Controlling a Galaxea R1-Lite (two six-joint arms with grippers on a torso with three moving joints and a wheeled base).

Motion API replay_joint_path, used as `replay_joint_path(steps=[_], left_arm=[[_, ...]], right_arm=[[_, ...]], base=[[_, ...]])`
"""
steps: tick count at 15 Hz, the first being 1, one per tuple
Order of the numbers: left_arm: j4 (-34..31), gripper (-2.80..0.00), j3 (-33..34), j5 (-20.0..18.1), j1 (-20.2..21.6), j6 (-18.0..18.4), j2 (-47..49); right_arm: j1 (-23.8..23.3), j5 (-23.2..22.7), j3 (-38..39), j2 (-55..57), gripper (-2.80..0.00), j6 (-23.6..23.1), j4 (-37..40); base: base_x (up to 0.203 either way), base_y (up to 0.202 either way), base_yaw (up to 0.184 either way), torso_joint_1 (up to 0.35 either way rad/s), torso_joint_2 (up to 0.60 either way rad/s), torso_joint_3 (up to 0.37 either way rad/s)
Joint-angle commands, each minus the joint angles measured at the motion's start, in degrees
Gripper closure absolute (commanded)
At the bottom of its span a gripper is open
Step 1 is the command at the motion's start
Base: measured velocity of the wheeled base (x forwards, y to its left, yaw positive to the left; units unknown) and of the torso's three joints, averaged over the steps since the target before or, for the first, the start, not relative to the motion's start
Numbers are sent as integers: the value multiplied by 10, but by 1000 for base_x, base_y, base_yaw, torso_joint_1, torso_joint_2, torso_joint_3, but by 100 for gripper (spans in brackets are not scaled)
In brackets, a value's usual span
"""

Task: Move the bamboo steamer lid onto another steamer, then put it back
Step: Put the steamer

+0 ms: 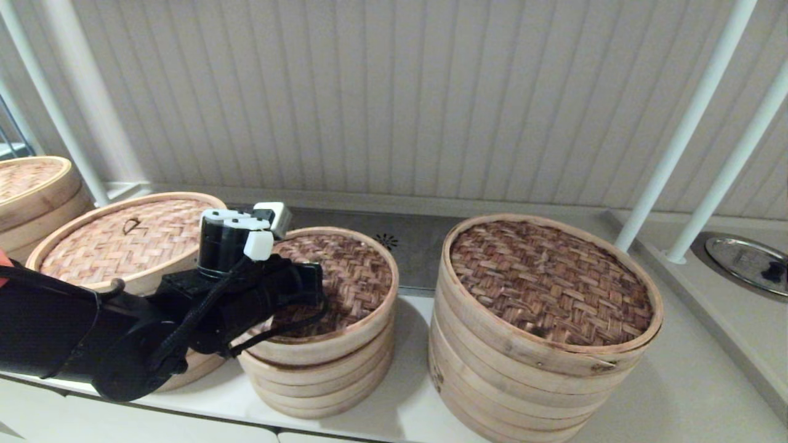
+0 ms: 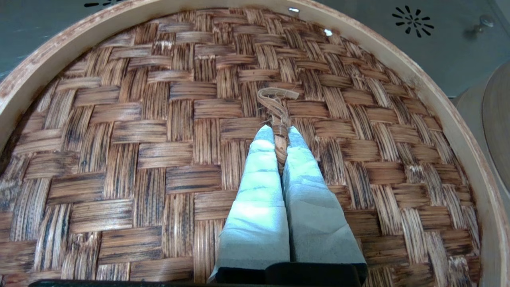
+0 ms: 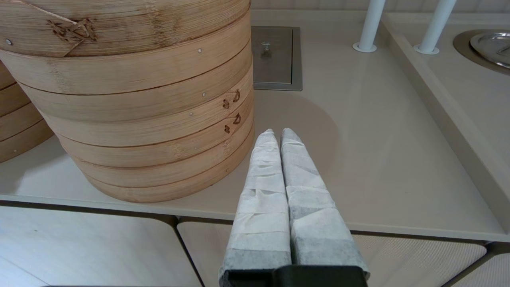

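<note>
On the counter's front edge, centre stack: the bamboo steamer lid (image 1: 345, 277) sits on the smallest steamer (image 1: 326, 363), pale rim showing all round. Left gripper (image 2: 280, 137) is over the lid's middle, fingers (image 2: 259, 179) pinched on the loop handle (image 2: 277, 107). Robot's left of it, just beside, is another steamer (image 1: 123, 240) w/ tan lid; the arm crosses its front edge. Narrow gap only btwn those two stacks. Robot's right: widest steamer (image 1: 542, 326), near but apart, strip of counter (image 1: 677, 381) btwn. Right gripper (image 3: 277, 137) hangs low off the counter's front edge beside the widest steamer, fingers pressed together, holding nothing; open counter beyond it, up to the white posts (image 3: 370, 24).
</note>
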State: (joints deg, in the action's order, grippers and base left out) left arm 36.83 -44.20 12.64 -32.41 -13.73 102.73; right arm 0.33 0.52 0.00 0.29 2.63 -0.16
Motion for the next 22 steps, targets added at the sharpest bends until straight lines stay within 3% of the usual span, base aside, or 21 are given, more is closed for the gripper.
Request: replay_joint_path(steps=[1,22], left_arm=[[2,0,5,1,0,-1,1],[42,0,29,1,21,-3,-10]], right_arm=[[0,0,2,0,0,0,0],[0,0,2,0,0,0,0]], base=[[0,0,0,0,0,0],[0,0,0,0,0,0]])
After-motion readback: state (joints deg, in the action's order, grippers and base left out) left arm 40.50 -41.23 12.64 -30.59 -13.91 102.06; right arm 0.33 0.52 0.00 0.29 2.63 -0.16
